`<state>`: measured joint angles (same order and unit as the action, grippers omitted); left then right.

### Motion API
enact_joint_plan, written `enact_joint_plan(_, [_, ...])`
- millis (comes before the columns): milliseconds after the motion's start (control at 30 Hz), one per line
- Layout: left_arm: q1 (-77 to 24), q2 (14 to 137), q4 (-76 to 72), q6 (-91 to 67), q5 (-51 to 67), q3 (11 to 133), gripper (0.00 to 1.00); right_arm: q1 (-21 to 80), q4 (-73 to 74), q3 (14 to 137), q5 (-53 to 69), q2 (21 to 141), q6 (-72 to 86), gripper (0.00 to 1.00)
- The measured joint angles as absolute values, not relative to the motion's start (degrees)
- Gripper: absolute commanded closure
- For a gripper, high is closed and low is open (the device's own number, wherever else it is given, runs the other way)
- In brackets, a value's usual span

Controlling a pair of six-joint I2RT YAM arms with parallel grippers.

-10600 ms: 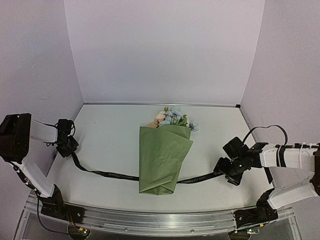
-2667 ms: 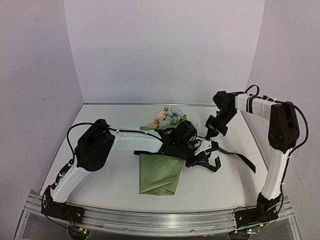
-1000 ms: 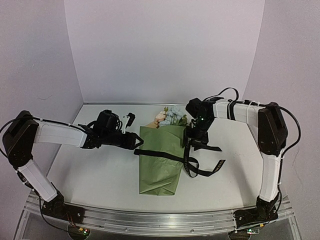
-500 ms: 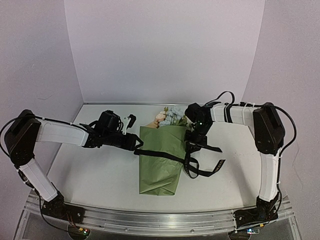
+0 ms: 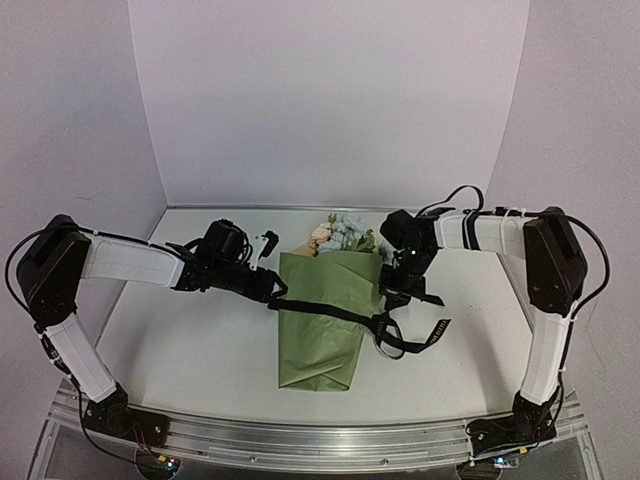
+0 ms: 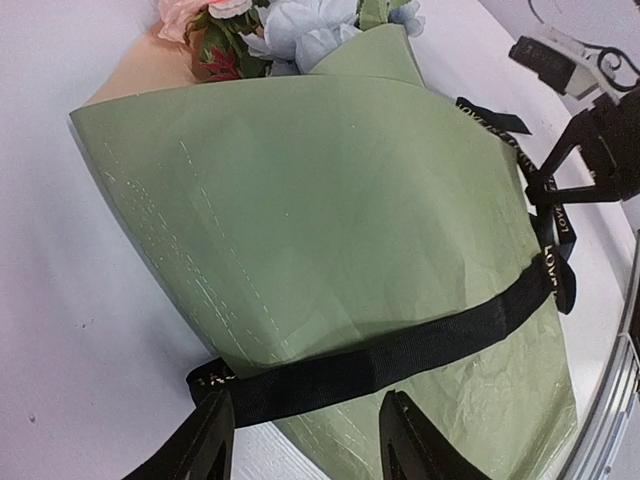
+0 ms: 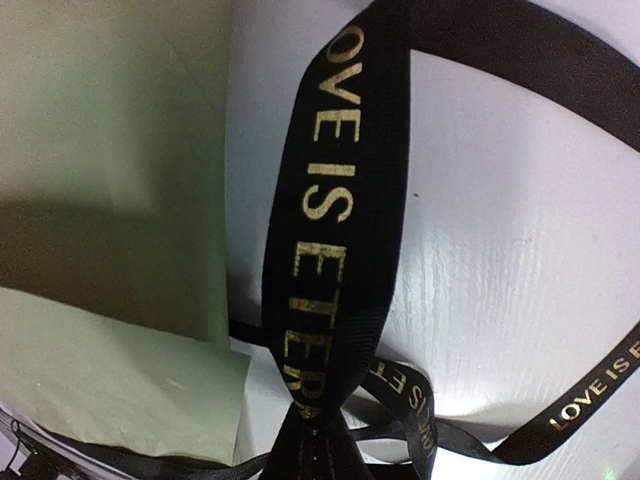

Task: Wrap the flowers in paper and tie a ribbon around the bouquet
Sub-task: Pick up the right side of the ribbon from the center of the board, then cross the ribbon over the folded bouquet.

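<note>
**Position.** Bouquet (image 5: 322,330) lies mid-desk (image 5: 190,340), with the flowers (image 5: 345,232) toward the far edge and the cone tip toward the near edge.

**Ribbon.** Ribbon (image 5: 330,312) crosses the top of the paper (image 6: 330,220) about halfway down the cone. It folds around the cone's left edge and passes under the paper. The rest is looped loosely on the desk at the cone's right edge.

**Right gripper** (image 5: 392,292). Closed, pinching the ribbon where it bunches beside the cone. Judged to be holding that side taut for the tie.

**Left gripper** (image 5: 268,288). Jaws moderately apart, nothing clamped. The ribbon's fold lies just ahead of its fingers (image 6: 210,445).

**Progress.** No knot is visible. Wrapping looks done, tying not.
</note>
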<state>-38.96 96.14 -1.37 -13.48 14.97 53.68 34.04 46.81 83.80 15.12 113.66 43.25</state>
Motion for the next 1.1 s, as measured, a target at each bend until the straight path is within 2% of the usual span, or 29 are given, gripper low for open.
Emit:
enact_joint_plan(333, [-38.96, 98.09, 3.45, -4.85, 17.51, 55.13, 0.43, 34.04, 48.51, 84.08, 13.08, 104.87, 39.11, 1.0])
enact_joint_plan(667, [-38.98, 98.76, 3.29, -1.34, 16.23, 54.98, 0.41, 34.17, 51.83, 100.49, 17.63, 105.98, 34.49, 1.0])
enact_joint_plan(1100, [-38.98, 101.92, 2.24, 0.34, 16.79, 53.87, 0.38, 38.76, 52.32, 106.67, 29.18, 107.82, 31.59, 1.0])
